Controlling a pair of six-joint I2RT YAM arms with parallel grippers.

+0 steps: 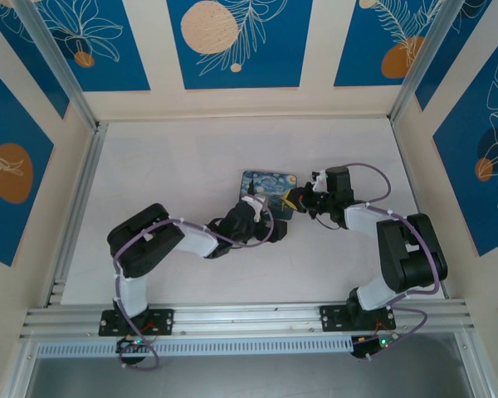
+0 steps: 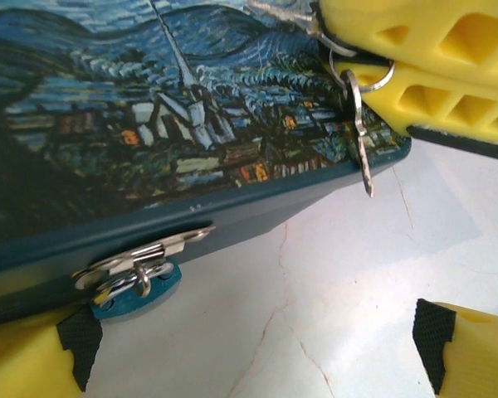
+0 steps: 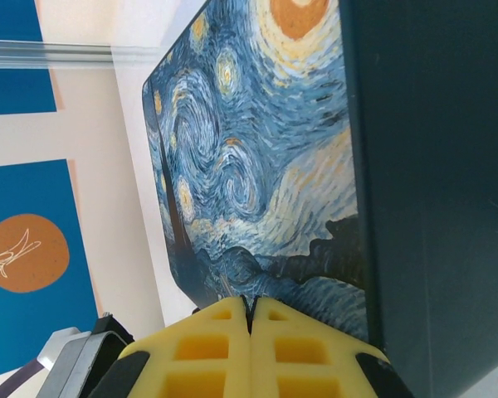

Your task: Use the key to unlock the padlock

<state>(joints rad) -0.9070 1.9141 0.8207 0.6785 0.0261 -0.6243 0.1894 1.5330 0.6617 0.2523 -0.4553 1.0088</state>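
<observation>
A dark blue tin box printed with a starry-night painting lies on the white table. In the left wrist view the box (image 2: 149,108) has a silvery latch (image 2: 141,261) at its near edge, with the small teal padlock hanging from it. My left gripper (image 1: 253,207) sits at that edge, open (image 2: 257,344), with bare table between its fingers. My right gripper (image 1: 295,199) is at the box's right side, its yellow fingers (image 2: 432,58) pressed shut on a ring from which the small silvery key (image 2: 361,141) dangles. The right wrist view shows the shut right gripper (image 3: 251,313) before the box's painted lid (image 3: 257,149).
Cream walls with blue flower panels (image 1: 232,41) enclose the table on three sides. Aluminium rails (image 1: 75,199) run along the left wall and the near edge (image 1: 249,315). Bare white table (image 1: 174,157) lies left of and behind the box.
</observation>
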